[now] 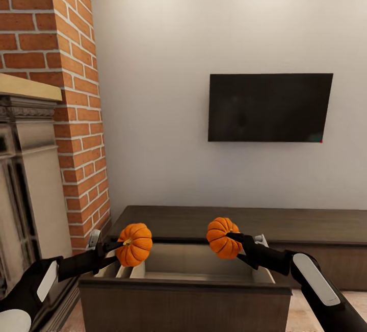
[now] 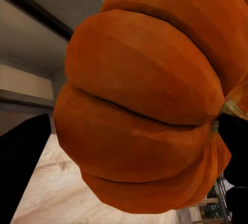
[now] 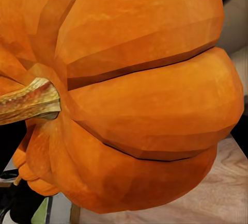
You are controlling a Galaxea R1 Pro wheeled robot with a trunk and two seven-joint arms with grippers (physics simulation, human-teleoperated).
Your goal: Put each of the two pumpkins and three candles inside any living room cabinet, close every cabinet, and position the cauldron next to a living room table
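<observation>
Left claw (image 1: 118, 251): pinching a pumpkin (image 1: 135, 244) above the open drawer's (image 1: 204, 263) left end.
Right claw (image 1: 235, 243): pinching the other pumpkin (image 1: 222, 237) above its right half.
Next move: straight down.

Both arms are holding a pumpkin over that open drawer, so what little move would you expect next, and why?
Probably lower both and let go. The left gripper holds one pumpkin and the right gripper holds the other pumpkin, both above the cabinet's pulled-out drawer, whose light inside looks free beneath them.
</observation>
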